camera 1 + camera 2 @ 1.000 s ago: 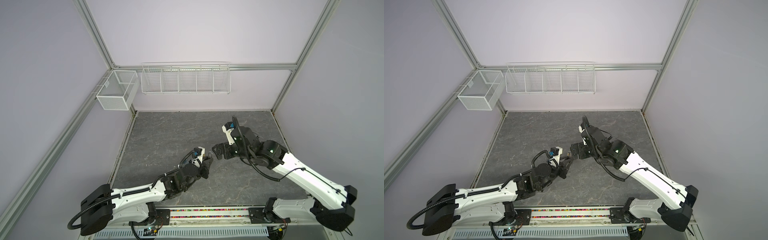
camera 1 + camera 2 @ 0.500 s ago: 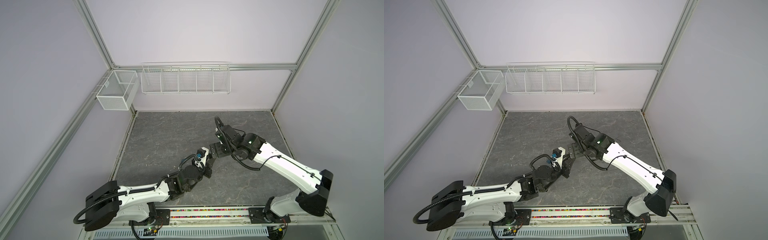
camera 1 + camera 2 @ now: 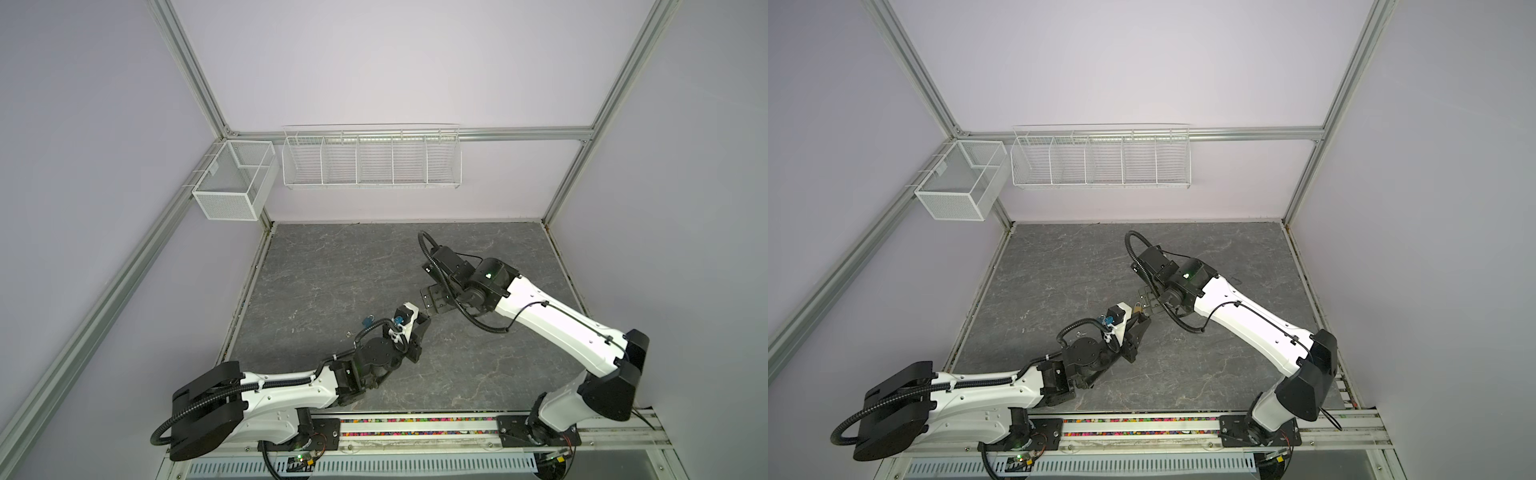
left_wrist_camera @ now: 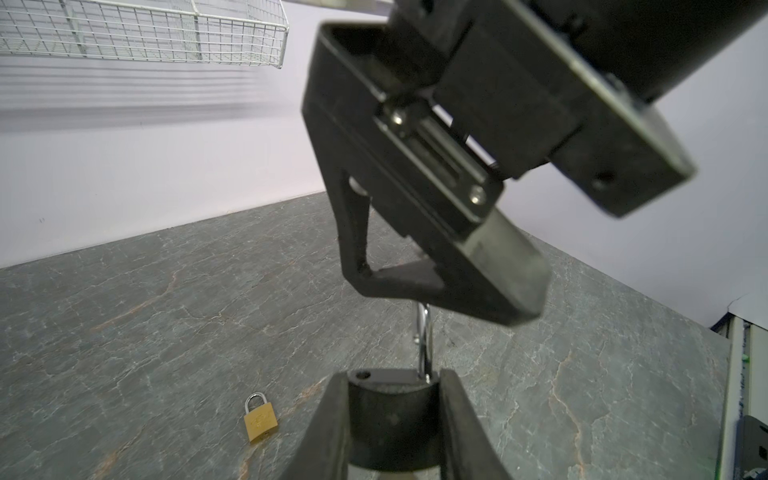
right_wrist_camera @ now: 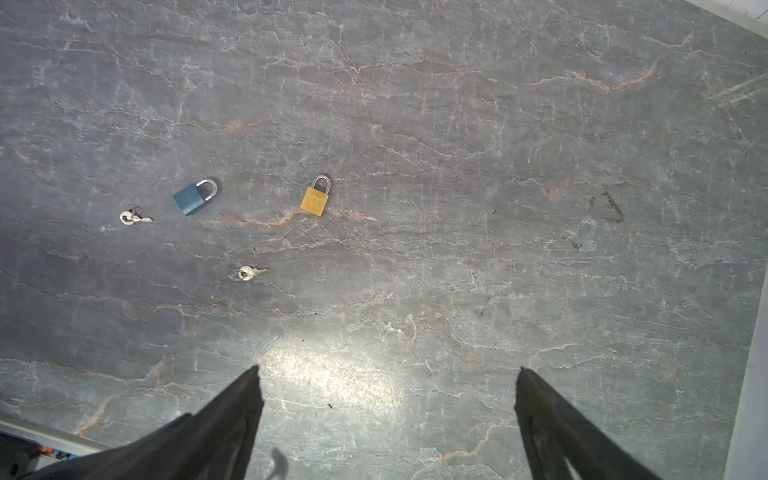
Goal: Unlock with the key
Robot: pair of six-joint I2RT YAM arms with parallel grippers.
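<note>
My left gripper (image 4: 392,378) is shut on a black padlock (image 4: 390,415). The padlock's silver shackle (image 4: 424,340) rises from one side, and the other shackle hole shows empty. My right gripper (image 5: 388,374) hangs open and empty just above it, one of its fingers (image 4: 399,282) close over the shackle. In both top views the two grippers (image 3: 420,330) (image 3: 1148,301) meet mid-table. Two keys (image 5: 135,217) (image 5: 247,273) lie loose on the table. No key shows in the held padlock.
A brass padlock (image 5: 315,200) (image 4: 260,422) and a blue padlock (image 5: 192,199) lie shut on the grey stone-pattern table (image 3: 332,270). White wire baskets (image 3: 372,160) (image 3: 235,180) hang on the back and left walls.
The right arm has swung its elbow in toward the middle and lowered, and its open gripper now points down over the left gripper. The left gripper has kept its hold and barely moved.
</note>
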